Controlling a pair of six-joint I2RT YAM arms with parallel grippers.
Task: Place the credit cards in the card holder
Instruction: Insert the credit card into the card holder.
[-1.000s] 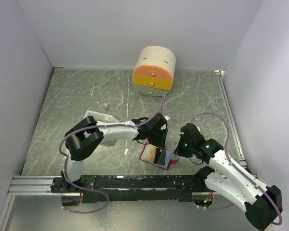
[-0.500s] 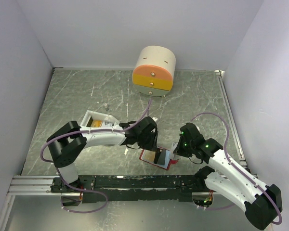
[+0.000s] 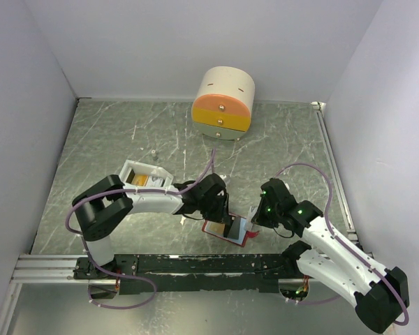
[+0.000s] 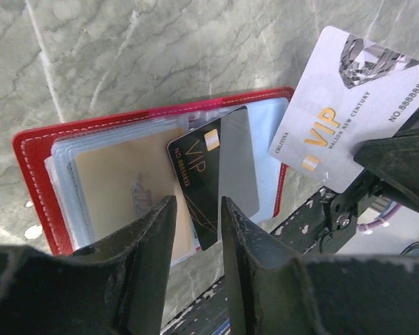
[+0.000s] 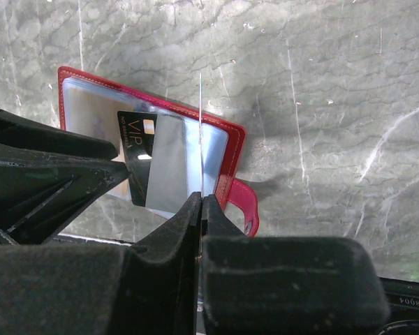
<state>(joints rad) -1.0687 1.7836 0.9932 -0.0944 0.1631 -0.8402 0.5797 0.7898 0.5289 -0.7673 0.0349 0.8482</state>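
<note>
We see the L gripper (image 4: 195, 209) w/ jaws a narrow gap apart, nothing pinched btw them. Straight below that gap lies the open red stitched wallet-style card holder (image 4: 33, 150) on the grey marble-look tabletop (image 4: 126, 49). A black plastic VIP card (image 4: 193, 164) sits tilted, part-way into a clear sleeve, just ahead of the L fingertips. The R gripper (image 5: 199, 204) is clamped tight on a white-grey plastic VIP card (image 4: 342, 112), held on edge beyond its jaws, over the holder's clasp-side page. We can't tell if it touches.
</note>
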